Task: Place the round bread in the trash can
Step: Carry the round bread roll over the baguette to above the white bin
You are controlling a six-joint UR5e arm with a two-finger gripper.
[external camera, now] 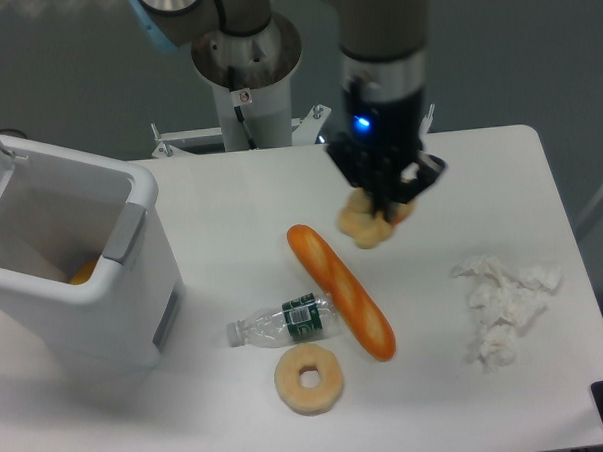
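Black two-finger gripper point(379, 205) clenched on the small pale yellow-tan knobbly round bread point(366, 225), jaws pinching its top, bun hanging just below them and apparently lifted clear of the white table point(499, 167). Carry step, by the look of it: pick done, drop not yet made.

Large white rectangular plastic trash can point(94, 285) with grey rim strip, lid tipped up and mouth open, well apart to the image-left of the held bun, at the table's far left edge. Next move likely a long sideways traverse toward that opening, with enough height to pass the rim.

Between bun and bin, lower in view: long orange baguette point(341, 290) lying diagonally, clear plastic bottle with green label point(283, 323), flat pale ring-shaped bread point(308, 379). Crumpled white tissue point(505, 305) off to the image-right, out of the path.
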